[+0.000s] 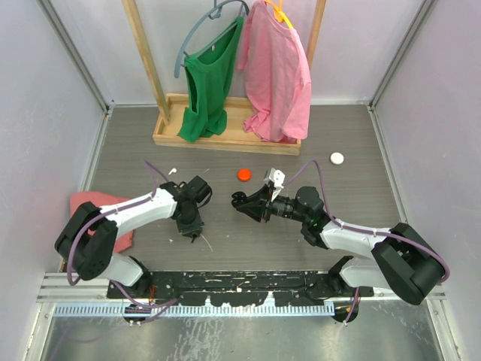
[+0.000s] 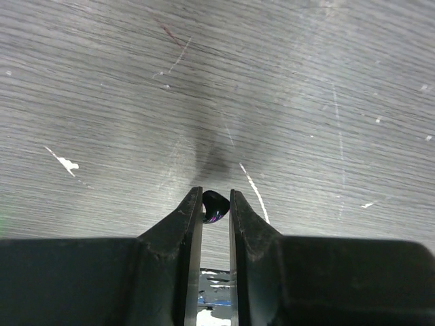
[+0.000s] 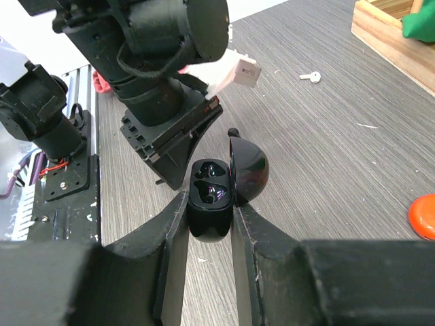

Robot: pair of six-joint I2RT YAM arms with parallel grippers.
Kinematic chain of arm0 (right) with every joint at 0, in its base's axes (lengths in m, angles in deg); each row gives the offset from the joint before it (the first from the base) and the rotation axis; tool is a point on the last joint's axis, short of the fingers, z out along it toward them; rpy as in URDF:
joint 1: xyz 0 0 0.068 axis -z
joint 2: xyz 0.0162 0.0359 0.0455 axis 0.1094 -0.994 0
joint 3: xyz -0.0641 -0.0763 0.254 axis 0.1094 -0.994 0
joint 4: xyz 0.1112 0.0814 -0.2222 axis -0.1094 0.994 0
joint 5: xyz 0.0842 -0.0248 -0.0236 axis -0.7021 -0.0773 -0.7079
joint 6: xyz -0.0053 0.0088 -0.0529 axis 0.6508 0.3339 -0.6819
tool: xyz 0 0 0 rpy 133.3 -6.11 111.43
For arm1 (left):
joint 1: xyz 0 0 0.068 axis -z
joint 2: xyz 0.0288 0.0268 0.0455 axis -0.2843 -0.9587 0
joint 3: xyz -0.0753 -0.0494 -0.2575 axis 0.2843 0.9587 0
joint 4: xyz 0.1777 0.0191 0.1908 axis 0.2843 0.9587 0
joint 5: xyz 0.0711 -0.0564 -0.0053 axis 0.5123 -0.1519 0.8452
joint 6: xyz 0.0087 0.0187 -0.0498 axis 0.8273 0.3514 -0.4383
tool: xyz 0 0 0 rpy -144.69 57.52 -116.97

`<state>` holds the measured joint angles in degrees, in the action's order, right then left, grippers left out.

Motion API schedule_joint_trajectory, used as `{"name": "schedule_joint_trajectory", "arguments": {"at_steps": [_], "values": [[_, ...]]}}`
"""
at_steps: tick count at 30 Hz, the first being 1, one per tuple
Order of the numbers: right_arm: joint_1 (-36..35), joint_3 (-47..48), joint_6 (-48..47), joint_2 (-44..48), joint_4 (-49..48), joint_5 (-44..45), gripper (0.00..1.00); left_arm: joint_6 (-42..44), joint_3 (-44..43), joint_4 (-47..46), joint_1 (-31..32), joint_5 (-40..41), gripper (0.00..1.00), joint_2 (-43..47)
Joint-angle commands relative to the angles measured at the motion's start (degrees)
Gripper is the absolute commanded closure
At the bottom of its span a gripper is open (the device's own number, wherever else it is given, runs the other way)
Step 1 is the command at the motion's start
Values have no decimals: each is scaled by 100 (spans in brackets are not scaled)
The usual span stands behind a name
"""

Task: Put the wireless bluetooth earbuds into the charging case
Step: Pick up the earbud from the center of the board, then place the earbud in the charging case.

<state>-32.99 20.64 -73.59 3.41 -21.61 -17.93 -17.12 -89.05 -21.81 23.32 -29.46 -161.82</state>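
My left gripper (image 2: pixel 216 205) is shut on a tiny black earbud (image 2: pixel 215 206), pinched at the fingertips just above the grey table. In the top view the left gripper (image 1: pixel 197 235) points down at the table and the earbud is hidden. My right gripper (image 3: pixel 211 210) is shut on the black charging case (image 3: pixel 209 197), whose lid (image 3: pixel 249 170) stands open to the right; both sockets look empty. In the top view the right gripper (image 1: pixel 242 201) holds the case to the right of the left gripper. A small white earbud (image 3: pixel 310 77) lies on the table farther off.
An orange-red round puck (image 1: pixel 244 174) and a white round puck (image 1: pixel 337 158) lie on the table behind the grippers. A wooden rack (image 1: pixel 225 139) with a green and a pink garment stands at the back. A red cloth (image 1: pixel 94 204) lies at the left.
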Motion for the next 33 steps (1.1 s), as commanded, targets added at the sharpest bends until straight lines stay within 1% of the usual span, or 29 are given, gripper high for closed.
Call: {"name": "schedule_joint_trajectory", "arguments": {"at_steps": [1, 7, 8, 13, 18, 29, 33], "values": [[-28, 104, -97, 174, -293, 69, 91, -263, -69, 79, -13, 250, 92, 492], [-28, 54, -30, 185, -463, 32, 91, -552, -96, -130, -11, 460, 94, 1303], [-27, 45, -15, 191, -512, 23, 91, -587, -97, -194, -17, 512, 96, 1472], [-34, -20, -25, 169, -645, 70, 91, -681, -66, -683, -7, 822, 100, 2085], [-51, -23, -97, 86, -721, 119, 91, -712, -79, -1196, 19, 928, 100, 2523], [-46, 209, -186, 33, -574, 210, 91, -713, -194, -2266, 220, 1036, 100, 3040], [-40, 337, -254, -3, -550, 218, 88, -813, -295, -2452, 348, 1125, 100, 3043]]}}
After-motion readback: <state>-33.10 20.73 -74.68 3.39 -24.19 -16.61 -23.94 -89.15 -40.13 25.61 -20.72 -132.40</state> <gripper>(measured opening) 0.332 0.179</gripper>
